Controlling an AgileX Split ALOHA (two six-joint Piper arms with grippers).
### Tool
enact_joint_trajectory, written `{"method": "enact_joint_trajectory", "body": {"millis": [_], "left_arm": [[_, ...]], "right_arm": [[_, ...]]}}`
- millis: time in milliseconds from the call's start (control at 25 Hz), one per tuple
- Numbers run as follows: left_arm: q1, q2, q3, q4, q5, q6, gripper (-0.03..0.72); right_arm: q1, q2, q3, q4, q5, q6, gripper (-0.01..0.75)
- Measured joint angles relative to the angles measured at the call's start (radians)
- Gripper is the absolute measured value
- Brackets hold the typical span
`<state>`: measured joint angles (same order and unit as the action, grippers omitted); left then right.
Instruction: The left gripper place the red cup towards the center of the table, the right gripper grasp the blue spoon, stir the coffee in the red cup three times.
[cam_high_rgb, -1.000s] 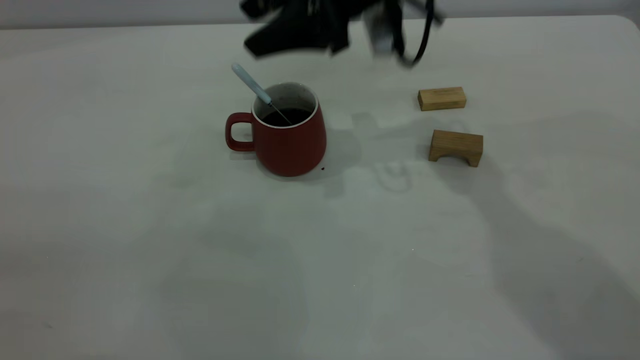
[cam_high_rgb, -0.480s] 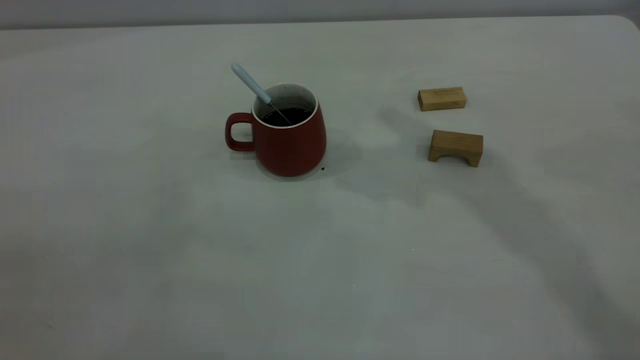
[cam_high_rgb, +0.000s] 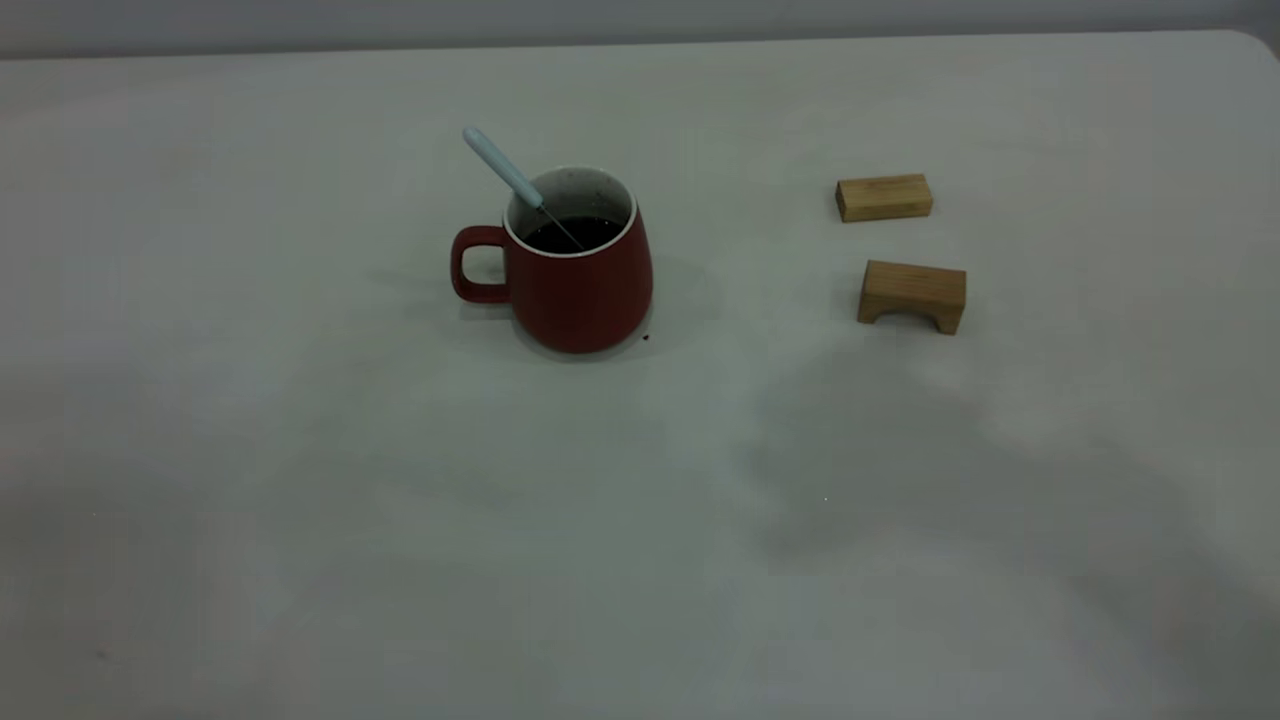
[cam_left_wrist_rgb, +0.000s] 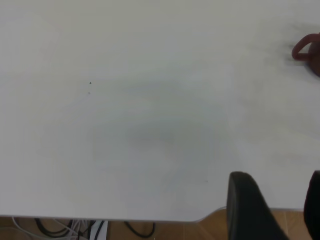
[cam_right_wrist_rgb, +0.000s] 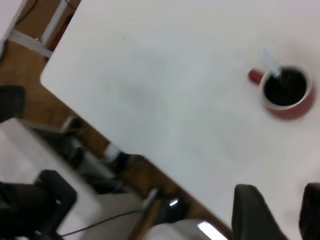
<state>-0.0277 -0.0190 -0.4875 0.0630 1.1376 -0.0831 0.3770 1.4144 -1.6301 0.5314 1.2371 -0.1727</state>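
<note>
One cup (cam_high_rgb: 580, 275) stands upright on the table (cam_high_rgb: 300, 500), toward the far middle of the exterior view; it is dark red outside, wider at the base than at the mouth, with a white rim and white inside, and its loop handle points to that view's left; dark coffee (cam_high_rgb: 575, 233) fills it partway; the spoon (cam_high_rgb: 505, 172) leans in it, its pale blue handle slanting up and out over the rim on the handle side, its thin grey neck running down into the coffee; a small dark speck lies on the table just beside the cup's base; two tan wooden blocks (cam_high_rgb: 884, 197) sit well apart from the cup to the right, one plain, the nearer one (cam_high_rgb: 912, 294) arched underneath.

Neither of my arms shows in the exterior view; my left gripper (cam_left_wrist_rgb: 272, 210) hangs over the table's edge, fingers (cam_left_wrist_rgb: 247, 207) spread and holding nothing, the cup's handle far off; my right gripper (cam_right_wrist_rgb: 275, 215) is also high near an edge, fingers (cam_right_wrist_rgb: 252, 212) apart and empty, the cup (cam_right_wrist_rgb: 286, 92) with its spoon (cam_right_wrist_rgb: 270, 62) well away.
</note>
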Motion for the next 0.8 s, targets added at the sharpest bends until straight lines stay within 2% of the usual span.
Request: {"method": "enact_joint_trajectory", "body": {"millis": [240, 320, 560, 680, 800], "left_arm": [[0.0, 0.0, 0.0, 0.0, 0.0, 0.0, 0.353], [0.0, 0.0, 0.0, 0.0, 0.0, 0.0, 0.353], [0.0, 0.0, 0.0, 0.0, 0.0, 0.0, 0.353], [0.0, 0.0, 0.0, 0.0, 0.0, 0.0, 0.353], [0.0, 0.0, 0.0, 0.0, 0.0, 0.0, 0.353]], "right_arm": [[-0.015, -0.357, 0.231, -0.109, 0.0, -0.016, 0.241], [-0.06, -0.497, 0.328, -0.109, 0.0, -0.018, 0.241], [-0.287, -0.892, 0.565, -0.151, 0.0, -0.068, 0.241], [-0.351, -1.036, 0.672, -0.185, 0.0, -0.101, 0.241], [-0.383, -1.127, 0.788, -0.226, 0.0, -0.11, 0.241]]}}
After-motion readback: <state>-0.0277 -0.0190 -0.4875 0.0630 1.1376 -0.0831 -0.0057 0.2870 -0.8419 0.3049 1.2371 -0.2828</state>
